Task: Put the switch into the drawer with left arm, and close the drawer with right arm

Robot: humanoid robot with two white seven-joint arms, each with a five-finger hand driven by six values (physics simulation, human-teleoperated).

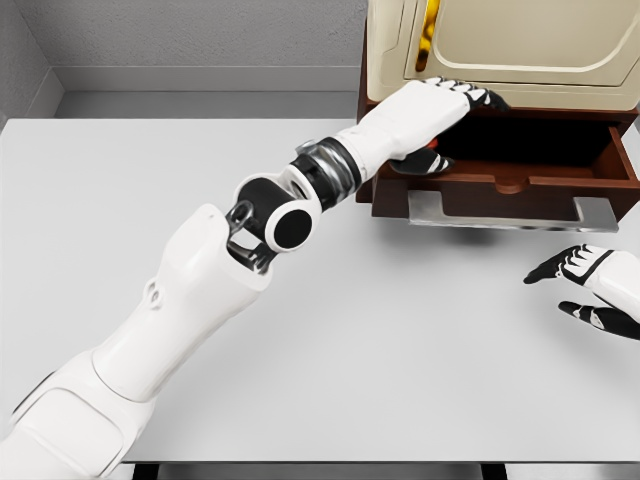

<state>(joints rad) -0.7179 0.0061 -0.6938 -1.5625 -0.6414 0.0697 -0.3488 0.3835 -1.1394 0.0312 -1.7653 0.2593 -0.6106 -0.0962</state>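
Open drawer (pixel 520 165) juts forward from the cabinet (pixel 500 45) at the table's (pixel 200 180) back right. Left hand (pixel 445 105) sits over the drawer's left end; right hand (pixel 590 285) rests in front, at the right edge.

Single head view, taken from above and behind the table (pixel 330 340), looking forward and steeply down. The open drawer (pixel 520 170) serves as landmark: it sits at the upper right of the frame, at the table's far side. The table surface fills most of the field nearer than the drawer; a grey wall (pixel 200 40) lies left of and beyond it.
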